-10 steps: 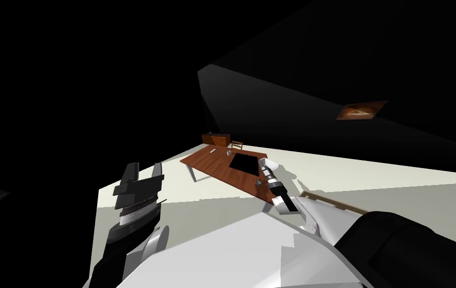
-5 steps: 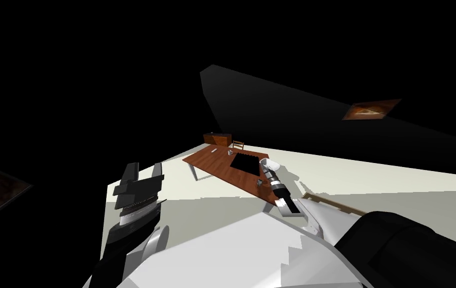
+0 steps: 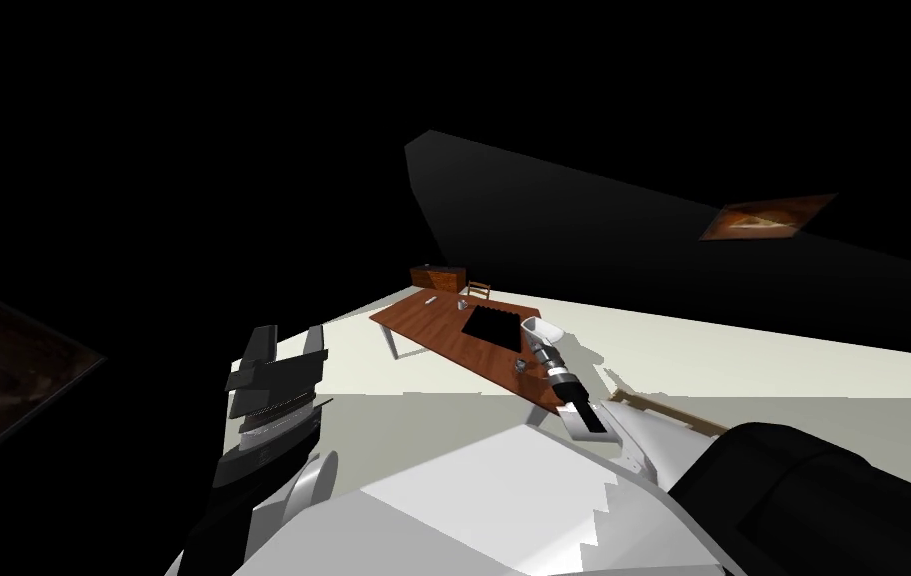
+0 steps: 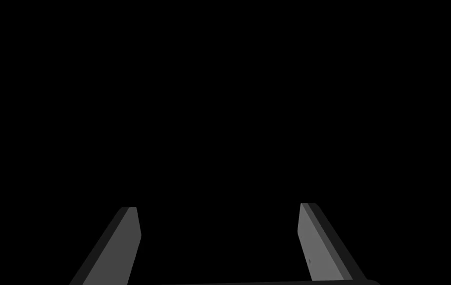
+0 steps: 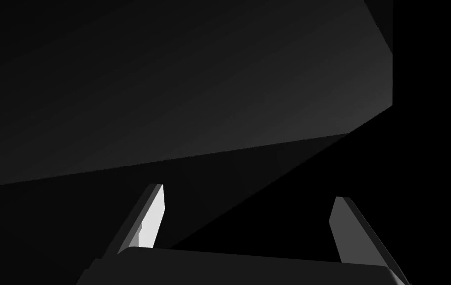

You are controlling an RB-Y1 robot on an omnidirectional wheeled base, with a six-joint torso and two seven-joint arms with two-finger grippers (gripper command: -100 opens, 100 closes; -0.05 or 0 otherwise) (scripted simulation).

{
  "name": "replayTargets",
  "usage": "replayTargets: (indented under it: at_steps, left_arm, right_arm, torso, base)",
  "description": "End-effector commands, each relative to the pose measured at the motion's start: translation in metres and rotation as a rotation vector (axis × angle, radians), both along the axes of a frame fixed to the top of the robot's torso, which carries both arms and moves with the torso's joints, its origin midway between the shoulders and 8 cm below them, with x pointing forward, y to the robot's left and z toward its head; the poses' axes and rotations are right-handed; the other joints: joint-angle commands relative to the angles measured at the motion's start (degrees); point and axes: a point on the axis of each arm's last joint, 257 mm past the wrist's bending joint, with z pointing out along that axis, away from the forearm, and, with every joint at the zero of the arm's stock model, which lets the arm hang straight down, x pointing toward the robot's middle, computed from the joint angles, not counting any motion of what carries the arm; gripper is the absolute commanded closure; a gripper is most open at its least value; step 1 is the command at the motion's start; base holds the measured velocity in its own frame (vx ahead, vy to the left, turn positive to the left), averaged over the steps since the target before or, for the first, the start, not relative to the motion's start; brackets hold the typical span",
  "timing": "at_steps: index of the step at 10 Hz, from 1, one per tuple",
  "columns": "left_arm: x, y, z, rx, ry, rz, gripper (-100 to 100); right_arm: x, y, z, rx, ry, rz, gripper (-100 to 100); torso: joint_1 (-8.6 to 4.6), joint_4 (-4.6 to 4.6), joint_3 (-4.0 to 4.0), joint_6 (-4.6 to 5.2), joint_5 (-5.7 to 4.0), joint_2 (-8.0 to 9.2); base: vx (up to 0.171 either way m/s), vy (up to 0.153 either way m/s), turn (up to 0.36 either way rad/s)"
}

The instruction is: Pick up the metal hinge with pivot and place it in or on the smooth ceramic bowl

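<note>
A brown table (image 3: 438, 328) stands far off on the pale floor, with a black rectangle (image 3: 491, 324) on its top. Small grey objects lie on it: one near its near edge (image 3: 520, 365), one toward its far end (image 3: 462, 303). They are too small to tell hinge from bowl. My left gripper (image 3: 290, 332) is raised at the left, far from the table, open and empty (image 4: 218, 206). My right arm reaches up in line with the table's near corner. Its gripper (image 3: 541, 328) is open with nothing between the fingers (image 5: 249, 192).
A brown cabinet (image 3: 438, 274) and a chair (image 3: 479, 290) stand behind the table. A dark wall (image 3: 643, 240) with a framed picture (image 3: 768, 215) runs along the right. A dim framed panel (image 3: 3, 370) shows at the far left, with a black area above it.
My view has swung: table, wall and framed picture have drifted right, and the dim panel at the left has come further in. Both grippers stay open.
</note>
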Motion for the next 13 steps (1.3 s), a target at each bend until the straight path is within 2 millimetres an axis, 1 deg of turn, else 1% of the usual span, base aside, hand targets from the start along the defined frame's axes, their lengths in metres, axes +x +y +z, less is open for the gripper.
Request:
replayTargets:
  at_steps: [1, 2, 3, 4, 5, 6, 7, 8, 9, 10, 11, 12, 13]
  left_arm:
    - [0.0, 0.0, 0.0, 0.0, 0.0, 0.0, 0]
    - [0.0, 0.0, 0.0, 0.0, 0.0, 0.0, 0]
    - [0.0, 0.0, 0.0, 0.0, 0.0, 0.0, 0]
    - [0.0, 0.0, 0.0, 0.0, 0.0, 0.0, 0]
    - [0.0, 0.0, 0.0, 0.0, 0.0, 0.0, 0]
    - [0.0, 0.0, 0.0, 0.0, 0.0, 0.0, 0]
    - [0.0, 0.0, 0.0, 0.0, 0.0, 0.0, 0]
    - [0.0, 0.0, 0.0, 0.0, 0.0, 0.0, 0]
    - [0.0, 0.0, 0.0, 0.0, 0.0, 0.0, 0]
    - [0.0, 0.0, 0.0, 0.0, 0.0, 0.0, 0]
    - [0.0, 0.0, 0.0, 0.0, 0.0, 0.0, 0]
    - [0.0, 0.0, 0.0, 0.0, 0.0, 0.0, 0]
    - [0.0, 0.0, 0.0, 0.0, 0.0, 0.0, 0]
  right_arm:
    - [-0.001, -0.006, -0.007, -0.039, 0.023, -0.018, -100]
    - [-0.006, -0.016, -0.019, -0.082, 0.058, -0.045, -100]
    - [-0.007, -0.016, -0.02, -0.094, 0.064, -0.048, -100]
    - [-0.01, -0.023, -0.028, -0.139, 0.091, -0.068, -100]
    - [-0.012, -0.025, -0.034, -0.148, 0.107, -0.074, -100]
    - [-0.018, -0.033, -0.048, -0.185, 0.146, -0.094, -100]
    - [-0.018, -0.033, -0.048, -0.2, 0.15, -0.097, -100]
    - [-0.024, -0.039, -0.062, -0.234, 0.188, -0.113, -100]
    - [-0.024, -0.039, -0.062, -0.251, 0.194, -0.115, -100]
    - [-0.03, -0.045, -0.076, -0.286, 0.232, -0.128, -100]
    - [-0.03, -0.045, -0.076, -0.299, 0.237, -0.13, -100]
    - [-0.036, -0.048, -0.091, -0.34, 0.278, -0.14, -100]
    - [-0.036, -0.048, -0.091, -0.346, 0.28, -0.141, -100]
  torso:
    - [0.0, 0.0, 0.0, 0.0, 0.0, 0.0]
    - [0.0, 0.0, -0.01, 0.01, 0.0, -0.01]
    - [-0.01, 0.0, 0.0, 0.0, 0.0, -0.01]
    - [-0.01, 0.0, -0.01, 0.01, 0.0, -0.03]
    - [-0.02, -0.01, -0.01, 0.0, -0.01, -0.02]
    - [-0.02, -0.01, -0.02, 0.01, 0.0, -0.03]
    - [-0.03, 0.0, -0.01, 0.0, 0.0, -0.03]
    - [-0.02, -0.01, -0.02, 0.01, -0.01, -0.04]
    - [-0.03, -0.01, -0.03, 0.0, -0.01, -0.05]
    - [-0.01, -0.01, -0.03, 0.01, 0.0, -0.05]
    - [-0.02, -0.01, -0.03, 0.0, -0.01, -0.05]
    - [-0.02, -0.01, -0.03, 0.01, 0.0, -0.05]
    - [-0.03, -0.01, -0.03, 0.01, 0.0, -0.05]
  base:
    - [-0.015, -0.009, 0.045]
    - [-0.018, -0.012, 0.074]
    - [-0.012, -0.012, 0.041]
    - [-0.013, -0.013, 0.102]
    - [-0.011, -0.013, 0.033]
    - [-0.013, -0.014, 0.073]
    - [-0.01, -0.015, 0.034]
    - [-0.009, -0.015, 0.071]
    - [-0.007, -0.014, 0.044]
    - [-0.009, -0.016, 0.082]
    - [-0.008, -0.015, 0.039]
    - [-0.008, -0.016, 0.054]
    - [-0.007, -0.015, 0.048]
